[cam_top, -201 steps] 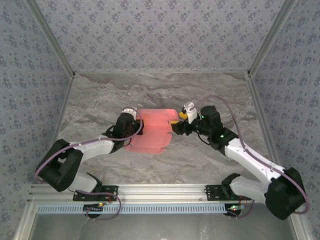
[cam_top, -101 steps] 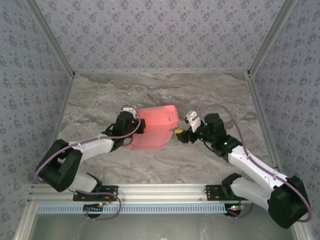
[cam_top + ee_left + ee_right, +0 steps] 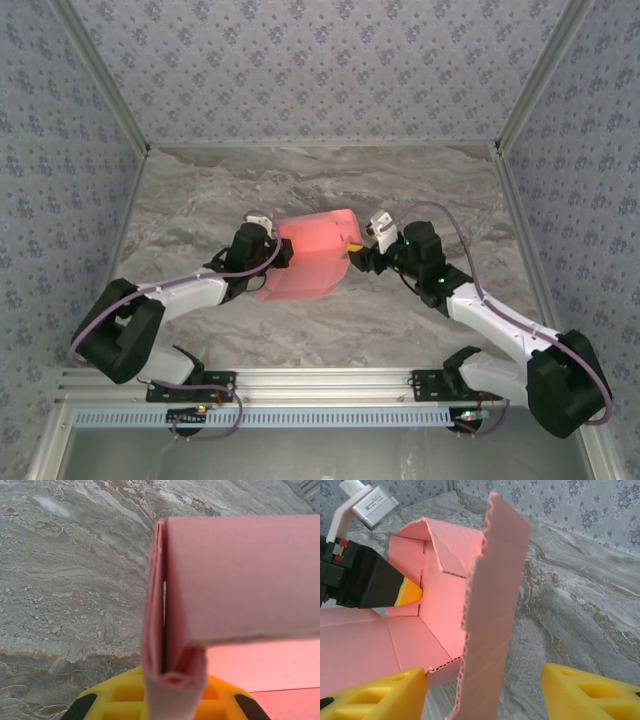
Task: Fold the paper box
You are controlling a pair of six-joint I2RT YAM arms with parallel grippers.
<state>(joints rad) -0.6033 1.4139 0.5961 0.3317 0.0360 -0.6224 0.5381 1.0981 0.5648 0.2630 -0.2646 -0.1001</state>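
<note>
The paper box [image 3: 308, 262] is a salmon-pink card sheet, partly folded, lying mid-table with its far wall raised. My left gripper [image 3: 284, 251] is shut on the box's doubled left wall; in the left wrist view that wall [image 3: 172, 630] runs up from between the yellow fingers [image 3: 120, 700]. My right gripper [image 3: 354, 250] is open at the box's right edge. In the right wrist view a loose upright flap [image 3: 495, 605] stands between the two yellow fingers [image 3: 375, 695], and the left finger touches the box's corner. The left gripper [image 3: 412, 592] shows across the box.
The marble-patterned table [image 3: 200, 200] is walled by patterned panels on three sides. An aluminium rail [image 3: 320, 385] with both arm bases runs along the near edge. Bare tabletop lies behind and to both sides of the box.
The right gripper drew back from the box's right edge, then returned to it. The box's far wall has tipped up. The left gripper has kept its hold.
</note>
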